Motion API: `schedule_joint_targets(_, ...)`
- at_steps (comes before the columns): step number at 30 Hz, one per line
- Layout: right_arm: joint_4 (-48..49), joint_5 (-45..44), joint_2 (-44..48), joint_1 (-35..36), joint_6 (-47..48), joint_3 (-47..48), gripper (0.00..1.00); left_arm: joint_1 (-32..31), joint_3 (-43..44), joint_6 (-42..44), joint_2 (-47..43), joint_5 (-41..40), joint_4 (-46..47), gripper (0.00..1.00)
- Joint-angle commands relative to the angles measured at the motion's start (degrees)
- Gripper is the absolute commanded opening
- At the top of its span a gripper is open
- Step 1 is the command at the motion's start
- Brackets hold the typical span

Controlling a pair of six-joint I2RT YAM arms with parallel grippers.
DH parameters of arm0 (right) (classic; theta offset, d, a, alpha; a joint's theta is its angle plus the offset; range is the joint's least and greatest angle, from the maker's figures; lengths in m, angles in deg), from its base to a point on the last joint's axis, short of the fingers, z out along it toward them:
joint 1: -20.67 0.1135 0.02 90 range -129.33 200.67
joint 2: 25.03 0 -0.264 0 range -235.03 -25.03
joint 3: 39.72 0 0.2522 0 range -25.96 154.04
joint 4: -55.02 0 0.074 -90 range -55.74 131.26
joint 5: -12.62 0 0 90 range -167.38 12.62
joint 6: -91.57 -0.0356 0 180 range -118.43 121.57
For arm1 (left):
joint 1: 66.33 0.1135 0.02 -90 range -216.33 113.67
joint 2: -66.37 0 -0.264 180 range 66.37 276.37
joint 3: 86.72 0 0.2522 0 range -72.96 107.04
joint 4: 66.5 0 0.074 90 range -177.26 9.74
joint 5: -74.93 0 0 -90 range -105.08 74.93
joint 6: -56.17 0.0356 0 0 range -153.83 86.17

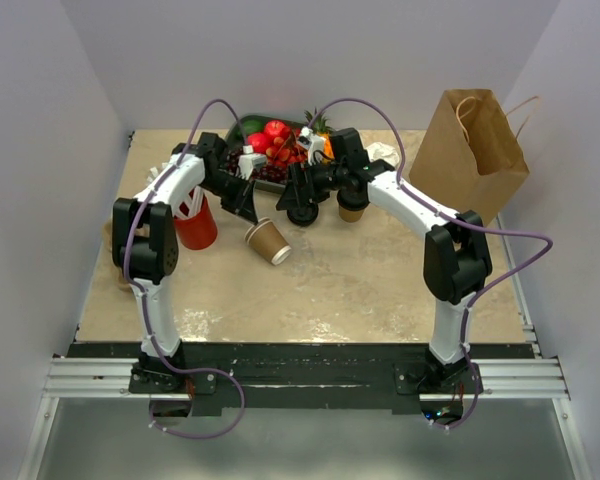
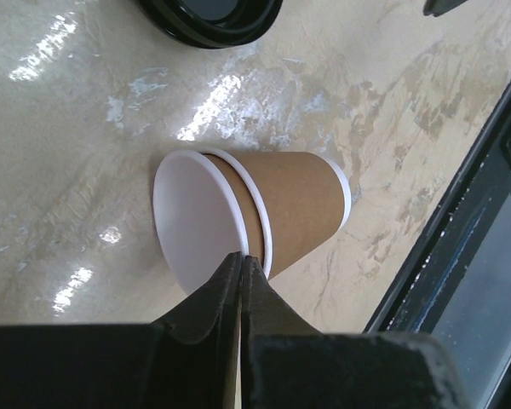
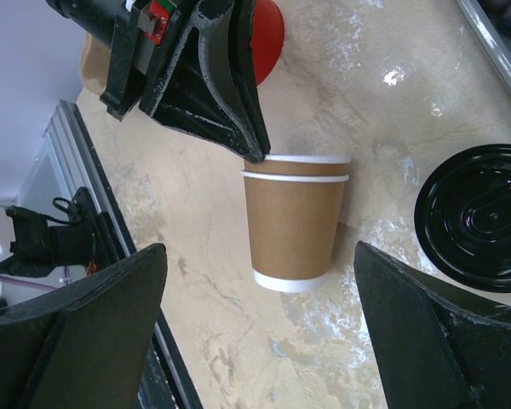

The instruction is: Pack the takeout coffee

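Two nested brown paper cups [image 1: 268, 241] lie on their side mid-table, the white mouth away from the arm bases. My left gripper [image 2: 241, 257] is shut on the rim of the protruding inner cup [image 2: 196, 217], one finger inside the mouth and one outside. The outer cup [image 3: 294, 226] is in the right wrist view too. My right gripper [image 3: 260, 251] hangs wide open above the table, holding nothing, with the cups beyond its fingertips. A round black lid [image 3: 481, 217] lies loose on the table beside the cups, on no cup. A takeout coffee with its lid on is in view.
A red cup with white straws [image 1: 195, 222] stands left of the cups. Another brown cup [image 1: 352, 211] stands under the right arm, its top covered by a black lid. A fruit tray [image 1: 242, 128] sits at the back and a tall paper bag [image 1: 470, 155] at the back right.
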Motion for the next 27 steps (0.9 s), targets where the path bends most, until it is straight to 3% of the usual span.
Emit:
schedule_joint_targets(1, 0.92, -0.61, -0.34, -0.01, 1.30, -0.22, 0.95, 0.00, 0.86, 2.66, -0.04, 5.74, -2.84, 0.01)
schedule_joint_targets(12, -0.57, -1.14, -1.48, 0.07, 3.14, 0.22, 0.94, 0.00, 0.86, 4.33, -3.03, 9.79, -4.87, 0.00)
schedule_joint_targets(27, -0.14, -0.45, 3.27, 1.74, 5.52, -8.75, 0.95, -2.10, -5.81, 4.60, -10.67, 10.41, -2.85, 0.00)
